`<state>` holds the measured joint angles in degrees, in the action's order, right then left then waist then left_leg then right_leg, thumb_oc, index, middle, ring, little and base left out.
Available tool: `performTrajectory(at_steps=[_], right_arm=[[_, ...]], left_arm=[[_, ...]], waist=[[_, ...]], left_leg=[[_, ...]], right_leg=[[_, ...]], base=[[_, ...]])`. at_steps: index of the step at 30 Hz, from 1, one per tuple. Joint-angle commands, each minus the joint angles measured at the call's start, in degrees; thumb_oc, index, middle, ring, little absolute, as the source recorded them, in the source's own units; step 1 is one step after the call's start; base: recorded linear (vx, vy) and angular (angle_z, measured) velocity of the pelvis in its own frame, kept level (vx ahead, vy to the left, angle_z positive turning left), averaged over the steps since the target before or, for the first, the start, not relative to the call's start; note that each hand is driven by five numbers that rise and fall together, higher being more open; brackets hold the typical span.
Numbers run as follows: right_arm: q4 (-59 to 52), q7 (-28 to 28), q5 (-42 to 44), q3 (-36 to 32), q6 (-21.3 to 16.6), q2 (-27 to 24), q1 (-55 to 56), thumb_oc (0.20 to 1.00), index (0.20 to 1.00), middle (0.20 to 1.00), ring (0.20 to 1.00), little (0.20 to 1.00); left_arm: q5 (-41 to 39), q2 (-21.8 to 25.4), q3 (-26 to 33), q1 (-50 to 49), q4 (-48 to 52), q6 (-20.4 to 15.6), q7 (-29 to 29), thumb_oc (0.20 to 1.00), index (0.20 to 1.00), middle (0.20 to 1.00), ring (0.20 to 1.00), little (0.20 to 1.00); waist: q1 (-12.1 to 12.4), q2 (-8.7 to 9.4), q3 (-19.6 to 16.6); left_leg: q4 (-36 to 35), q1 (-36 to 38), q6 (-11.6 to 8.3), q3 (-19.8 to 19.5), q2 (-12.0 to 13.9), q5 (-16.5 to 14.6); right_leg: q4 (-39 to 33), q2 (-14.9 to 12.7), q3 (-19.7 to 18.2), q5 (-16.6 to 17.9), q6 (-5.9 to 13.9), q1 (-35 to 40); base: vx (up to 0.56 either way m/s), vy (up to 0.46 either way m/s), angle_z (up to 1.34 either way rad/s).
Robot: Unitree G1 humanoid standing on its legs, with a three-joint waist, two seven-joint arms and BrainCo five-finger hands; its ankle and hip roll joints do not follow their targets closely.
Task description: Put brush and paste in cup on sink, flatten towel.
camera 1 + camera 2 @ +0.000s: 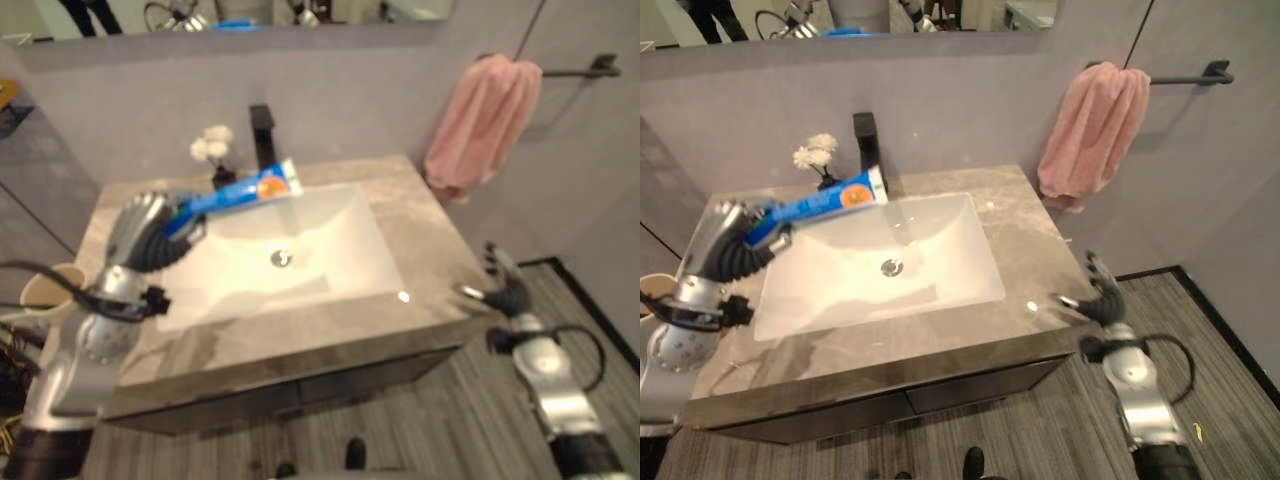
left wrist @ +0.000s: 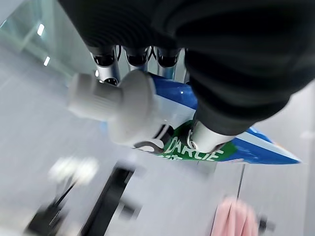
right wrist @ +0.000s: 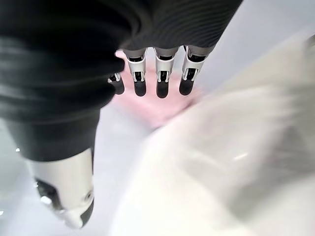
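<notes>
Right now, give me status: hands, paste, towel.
Left hand shut on toothpaste tube, held over sink. Right hand open, empty, at counter edge. Pink towel bunched on its bar.

Grey walls (image 1: 970, 90), a mirror (image 1: 840, 15) above, striped grey plank floor (image 1: 1060, 420) below.

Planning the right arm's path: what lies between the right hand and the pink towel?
Bare counter and wall, seen in the right eye view; right hand, pink towel.

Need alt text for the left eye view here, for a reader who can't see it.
The robot's left hand holds a blue toothpaste tube above the left rim of a white sink set in a grey stone counter. Its right hand hovers open off the counter's right edge, and a pink towel hangs bunched on a wall bar.
</notes>
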<state>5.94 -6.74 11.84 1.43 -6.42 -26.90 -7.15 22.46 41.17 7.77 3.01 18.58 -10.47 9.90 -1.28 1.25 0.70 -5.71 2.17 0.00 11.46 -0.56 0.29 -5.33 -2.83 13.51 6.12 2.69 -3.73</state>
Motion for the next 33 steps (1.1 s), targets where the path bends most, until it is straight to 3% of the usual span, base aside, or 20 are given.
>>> performTrajectory(at_steps=[1,2,5,13,20,33], right_arm=[[1.3,0.6,11.7,5.5,-5.4,5.1,-9.4,1.0,1.0,1.0,1.0,1.0],[0.4,1.7,17.0,10.2,-5.8,8.7,-13.7,1.0,1.0,1.0,1.0,1.0],[-0.7,3.2,23.8,16.4,-6.6,13.0,-21.3,1.0,1.0,1.0,1.0,1.0],[-2.6,4.9,33.8,20.1,-9.4,18.7,-28.1,1.0,1.0,1.0,1.0,1.0],[-3.4,6.2,38.5,21.1,-10.6,20.2,-30.7,1.0,1.0,1.0,1.0,1.0],[-6.3,6.1,41.4,20.2,-12.9,21.0,-35.8,1.0,1.0,1.0,1.0,1.0]], left_arm=[[-0.3,1.7,-1.1,7.2,1.1,-1.1,5.6,0.2,0.2,0.2,0.2,0.2],[-0.7,1.4,-2.7,9.3,1.6,-1.1,7.1,0.2,0.2,0.2,0.2,0.2],[-1.6,1.1,-5.0,13.5,1.1,-1.0,9.8,0.2,0.2,0.2,0.2,0.2],[-3.7,1.2,-8.5,17.8,0.4,-1.9,11.7,0.2,0.2,0.2,0.2,0.2],[-9.7,0.4,-10.8,18.6,-0.3,-3.4,11.1,0.2,0.2,0.2,0.2,0.2],[-13.4,-0.3,-12.3,16.5,-1.4,-4.6,10.2,0.2,0.2,0.2,0.2,0.2]], waist=[[0.7,1.38,-3.6],[1.8,1.37,-3.8],[3.3,1.61,-3.4],[5.1,1.93,-3.4],[5.6,2.12,-3.4],[5.8,2.21,-3.5]], left_leg=[[0.7,0.6,0.07,-2.9,1.9,-5.3],[0.7,0.9,0.08,-3.1,1.8,-5.3],[0.7,1.4,0.05,-3.3,1.8,-5.2],[0.7,1.6,0.13,-3.7,1.8,-5.1],[0.7,1.7,0.09,-3.6,1.8,-5.1],[0.7,1.4,0.12,-3.2,1.9,-5.2]], right_leg=[[0.3,-6.6,2.6,-4.4,5.78,4.0],[0.3,-6.7,2.9,-4.5,5.57,4.4],[0.3,-6.8,3.6,-4.7,5.4,5.2],[0.3,-7.2,4.9,-4.9,5.42,5.9],[0.3,-7.3,5.1,-5.0,5.46,6.1],[0.3,-7.1,4.7,-5.1,5.44,5.5]], base=[[-0.01,0.009,0.06],[-0.01,0.005,0.12],[0.01,0.003,0.14],[0.03,0.007,0.11],[0.02,0.002,0.01],[0.01,0.0,0.0]])
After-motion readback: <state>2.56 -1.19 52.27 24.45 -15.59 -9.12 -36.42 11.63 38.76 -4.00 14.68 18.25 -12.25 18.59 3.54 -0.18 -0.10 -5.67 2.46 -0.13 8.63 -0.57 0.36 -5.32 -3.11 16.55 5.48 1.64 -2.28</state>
